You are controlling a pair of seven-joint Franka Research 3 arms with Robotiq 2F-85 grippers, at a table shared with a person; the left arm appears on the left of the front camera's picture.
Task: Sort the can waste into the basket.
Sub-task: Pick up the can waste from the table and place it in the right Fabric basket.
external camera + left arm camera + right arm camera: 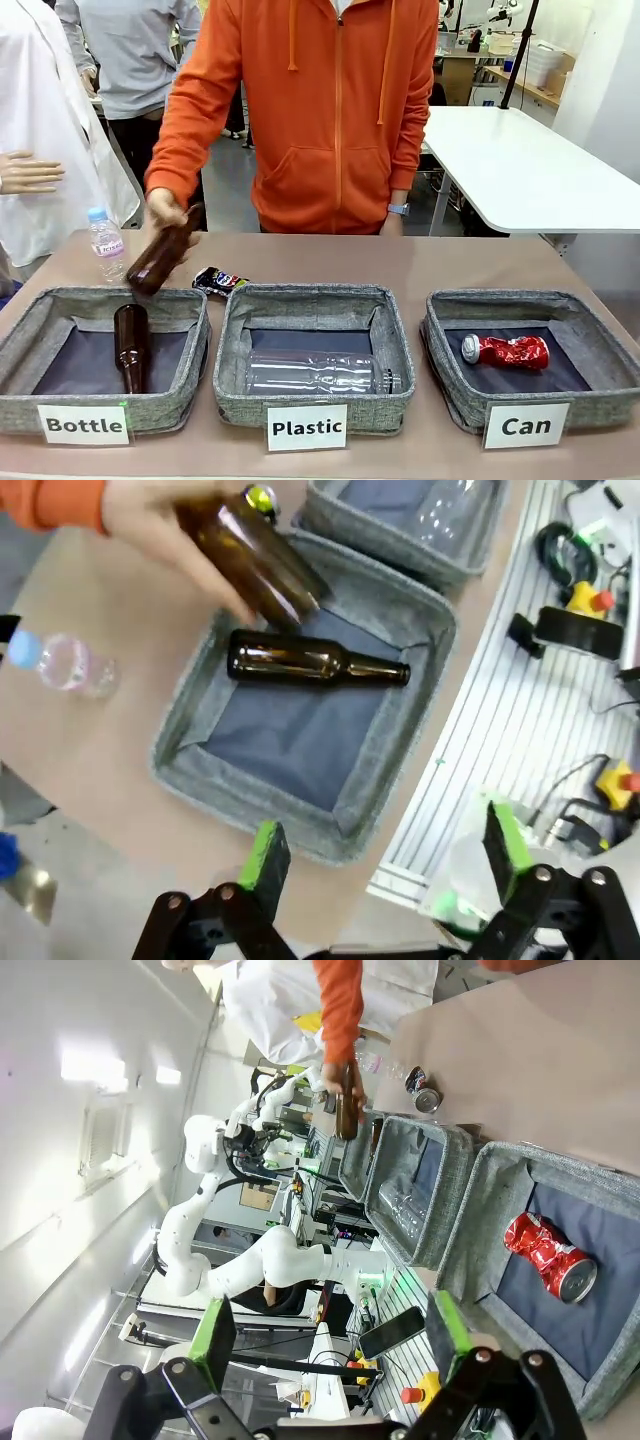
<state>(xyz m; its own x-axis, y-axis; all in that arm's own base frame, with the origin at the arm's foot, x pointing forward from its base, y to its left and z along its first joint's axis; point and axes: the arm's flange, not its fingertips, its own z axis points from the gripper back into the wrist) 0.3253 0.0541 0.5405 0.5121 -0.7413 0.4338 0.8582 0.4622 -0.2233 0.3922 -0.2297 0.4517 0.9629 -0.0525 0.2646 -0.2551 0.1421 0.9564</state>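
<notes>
Left tool (380,828) and right tool (328,1308) gape wide, apparently raised.

You're in a robotics lab: labelled sorting baskets (310,292) on the table (450,265), cables (556,546) and red stop buttons (603,600) alongside, a white desk (520,170) behind.

The table (470,265) is lit brightly and evenly from overhead, and only soft shadows are cast inside the baskets (310,298). Small glints are seen on the can (505,351). The held bottle (160,262) is smeared by motion blur in the front and left wrist views. Straight lines are bowed toward the edges of both wrist views. In the right wrist view, a wall patch (85,1065) is blown out to white.
</notes>
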